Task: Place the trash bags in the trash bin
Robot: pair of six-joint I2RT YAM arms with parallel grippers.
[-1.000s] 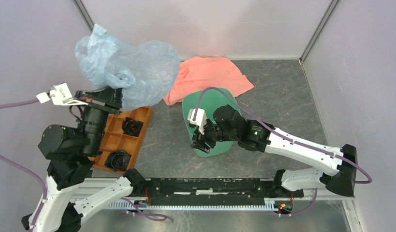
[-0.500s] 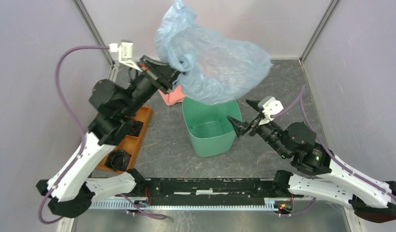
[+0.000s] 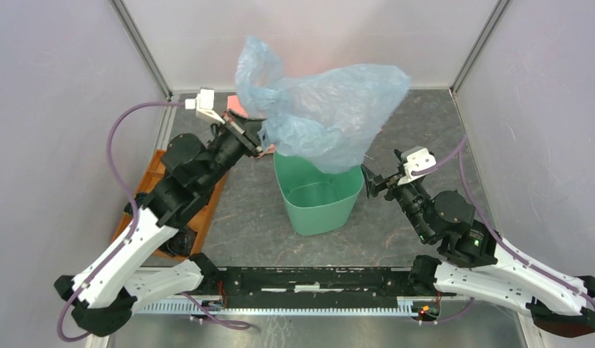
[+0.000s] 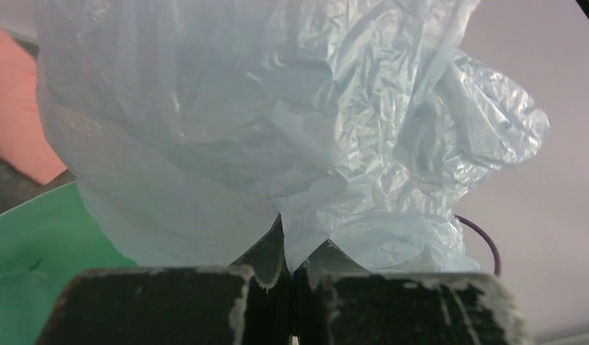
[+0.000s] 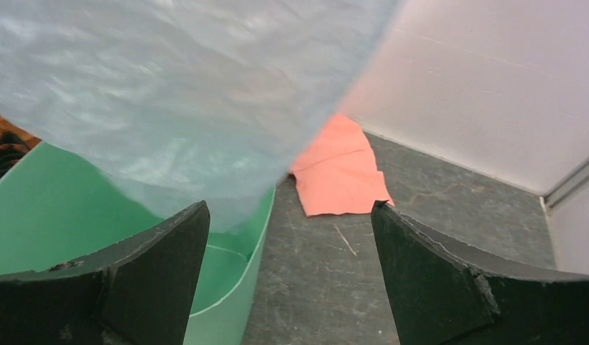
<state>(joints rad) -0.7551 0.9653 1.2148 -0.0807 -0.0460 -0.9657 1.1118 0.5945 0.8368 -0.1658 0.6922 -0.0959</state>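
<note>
The desk (image 3: 425,138) is a dark grey, scuffed slab, closed in on three sides by pale lilac-white walls (image 3: 55,87), with metal posts (image 3: 138,47) running up the far corners. Near its middle stands the green trash bin (image 3: 320,217), upright and open. The trash bag (image 3: 331,109) is held in the air above it, billowed wide, its lower end hanging at the bin's far rim; whether it touches the rim cannot be told. The left pincer (image 3: 257,138) is clenched on a gathered fold of the bag at its left side. The right pincer (image 3: 371,181) is released, its jaws spread and holding nothing, just right of the bin. A salmon-pink cloth (image 5: 335,172) lies flat on the desk behind the bin, and an orange tray (image 3: 155,168) sits by the left wall, partly under the left arm.
</note>
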